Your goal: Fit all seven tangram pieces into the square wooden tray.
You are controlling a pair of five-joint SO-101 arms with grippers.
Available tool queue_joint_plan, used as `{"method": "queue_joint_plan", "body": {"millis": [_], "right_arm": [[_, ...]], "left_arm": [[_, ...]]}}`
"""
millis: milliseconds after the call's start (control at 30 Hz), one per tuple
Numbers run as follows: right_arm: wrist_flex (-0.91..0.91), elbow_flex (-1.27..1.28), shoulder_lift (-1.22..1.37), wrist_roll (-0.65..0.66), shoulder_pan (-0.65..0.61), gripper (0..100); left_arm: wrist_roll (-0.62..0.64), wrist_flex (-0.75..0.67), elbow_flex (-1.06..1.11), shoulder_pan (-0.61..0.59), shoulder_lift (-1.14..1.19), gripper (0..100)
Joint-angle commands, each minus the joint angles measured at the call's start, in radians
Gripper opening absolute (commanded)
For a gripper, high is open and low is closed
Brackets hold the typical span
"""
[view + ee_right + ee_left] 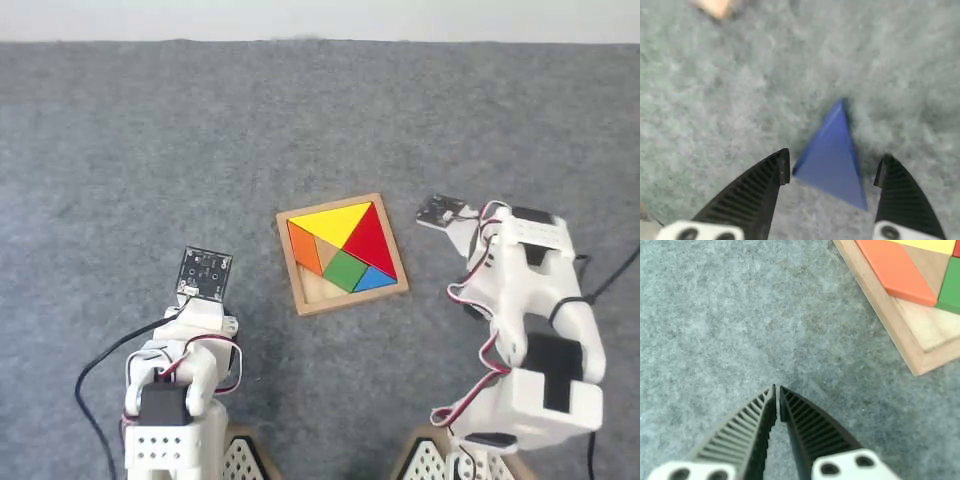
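Grey felt covers the desk [150, 150], and the partly filled square wooden tray [355, 301] sits in the middle. To its right, the right gripper [834, 161] is spread around a blue triangle [830, 147] lying on the felt. The left gripper [777, 389], left of the tray, is pressed together.

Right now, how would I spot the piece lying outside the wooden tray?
On the grey mat, find the right arm's tool, to the right of the wooden tray. Between its open jaws lies a dark blue triangle, flat on the mat, unlike the coloured pieces sitting inside the tray.

Grey felt-like mat [150, 150] covers the table; a pale wall [320, 18] behind.
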Motion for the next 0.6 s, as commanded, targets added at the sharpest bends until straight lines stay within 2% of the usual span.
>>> {"method": "queue_joint_plan", "body": {"millis": [0, 167, 367, 567], "right_arm": [[-0.012, -0.003, -0.001, 0.083, 0.058, 27.9], [-0.015, 0.015, 0.001, 0.089, 0.064, 27.8], [-0.124, 0.101, -0.007, 0.092, 0.067, 26.9], [-0.124, 0.101, -0.007, 0.101, 0.062, 13.6]], "left_arm": [[0.009, 0.005, -0.012, -0.003, -0.02, 1], [0.009, 0.005, -0.012, -0.003, -0.02, 1], [0.009, 0.005, -0.012, -0.003, -0.02, 1], [0.009, 0.005, -0.012, -0.003, -0.02, 1]]}}
